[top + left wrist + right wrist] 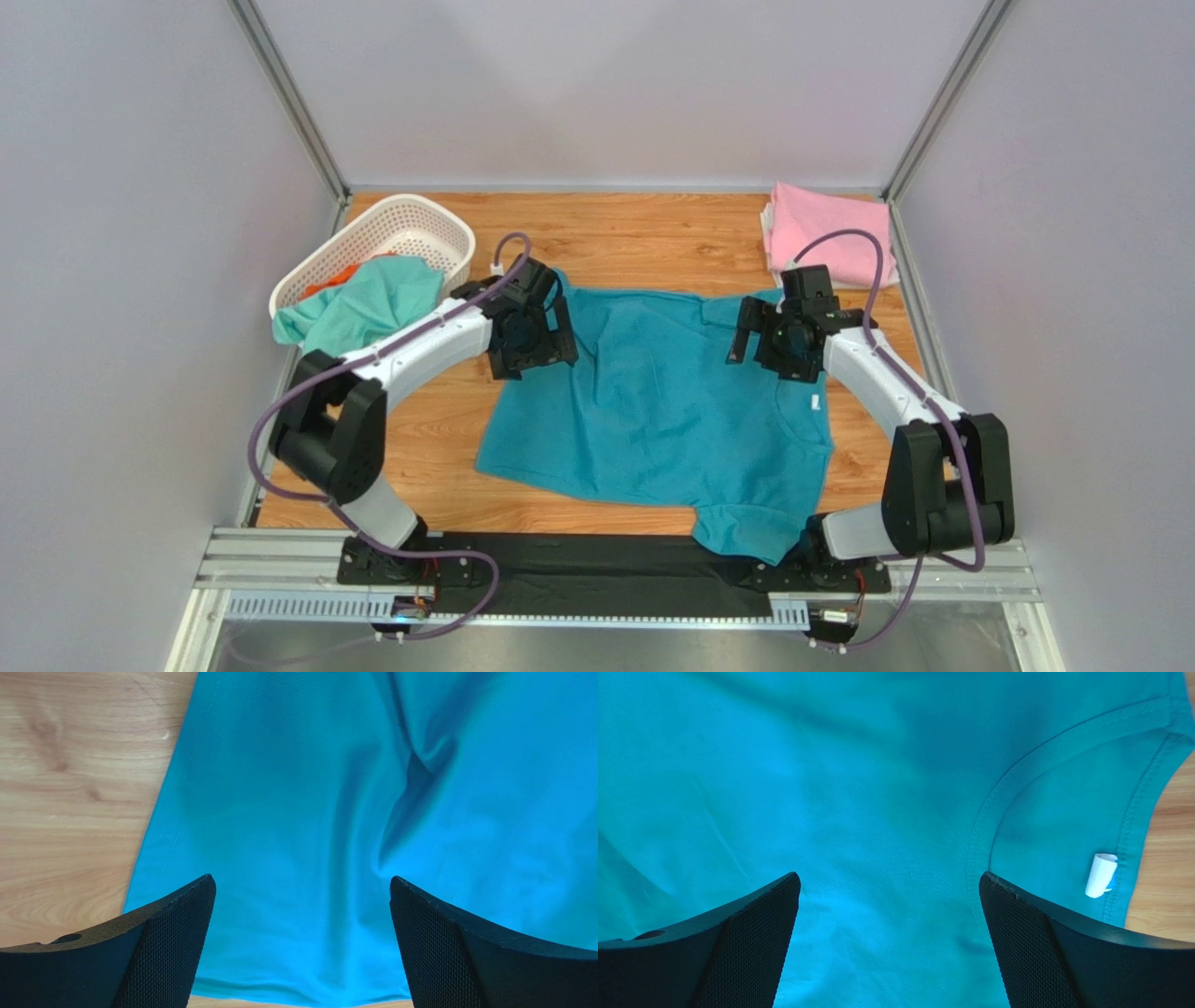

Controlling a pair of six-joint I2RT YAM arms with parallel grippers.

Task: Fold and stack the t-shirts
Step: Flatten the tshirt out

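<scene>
A teal-blue t-shirt (659, 406) lies spread flat on the wooden table, its collar and white neck label (1101, 875) toward the right. My left gripper (533, 329) hovers open over the shirt's left end. In the left wrist view the gripper (300, 882) has only teal cloth (302, 798) below its fingers, close to the hem edge. My right gripper (779, 336) stands open over the collar end. In the right wrist view it (889, 876) is just left of the neckline seam (990, 812). Neither holds anything.
A folded pink t-shirt (831, 231) lies at the back right corner. The white lattice basket (407, 221) stands at the back left, with a mint-green t-shirt (368, 301) hanging over its rim and a bit of orange cloth (330, 280) inside. Grey walls close in on both sides.
</scene>
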